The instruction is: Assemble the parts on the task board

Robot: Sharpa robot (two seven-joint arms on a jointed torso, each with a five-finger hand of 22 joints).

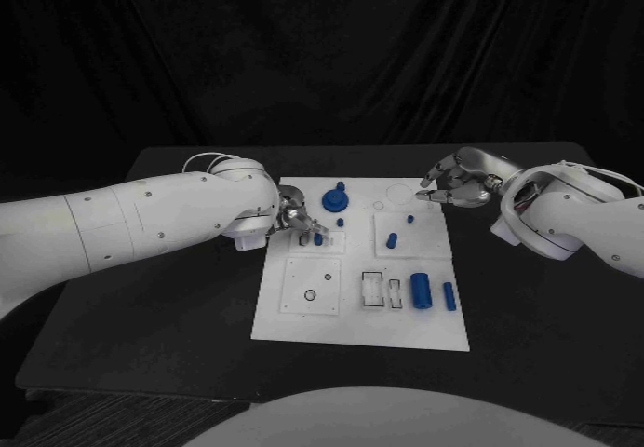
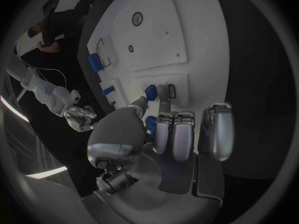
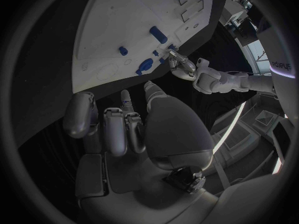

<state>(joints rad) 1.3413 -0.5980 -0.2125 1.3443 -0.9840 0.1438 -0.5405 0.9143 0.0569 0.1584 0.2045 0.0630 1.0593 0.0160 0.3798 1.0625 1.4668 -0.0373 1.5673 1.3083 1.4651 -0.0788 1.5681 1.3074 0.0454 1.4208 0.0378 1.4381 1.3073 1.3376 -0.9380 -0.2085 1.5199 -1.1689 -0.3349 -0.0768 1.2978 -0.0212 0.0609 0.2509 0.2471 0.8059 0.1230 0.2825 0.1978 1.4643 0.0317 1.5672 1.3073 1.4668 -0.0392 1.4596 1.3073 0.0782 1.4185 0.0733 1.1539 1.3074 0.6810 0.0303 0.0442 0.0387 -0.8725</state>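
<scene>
The white task board point(image 1: 306, 321) lies in the middle of the black table. My left hand point(image 1: 298, 222) is over its upper left plate. There its thumb and a fingertip point(image 2: 163, 89) are closed above a small blue part point(image 2: 151, 92) that stands in the board point(image 2: 187, 30). My right hand point(image 1: 456, 182) hovers at the board's far right corner, fingers loosely bent and holding nothing. A blue round part with a knob point(image 1: 334, 197) stands at the far edge. Blue pegs point(image 1: 392, 239) stand mid-board. Two blue cylinders point(image 1: 420, 290) lie at the near right.
Empty rectangular slots point(image 1: 373, 290) and a plate with a round hole point(image 1: 310, 294) sit on the board's near half. Bare black table point(image 1: 161, 317) lies on both sides of the board. A dark curtain hangs behind the table.
</scene>
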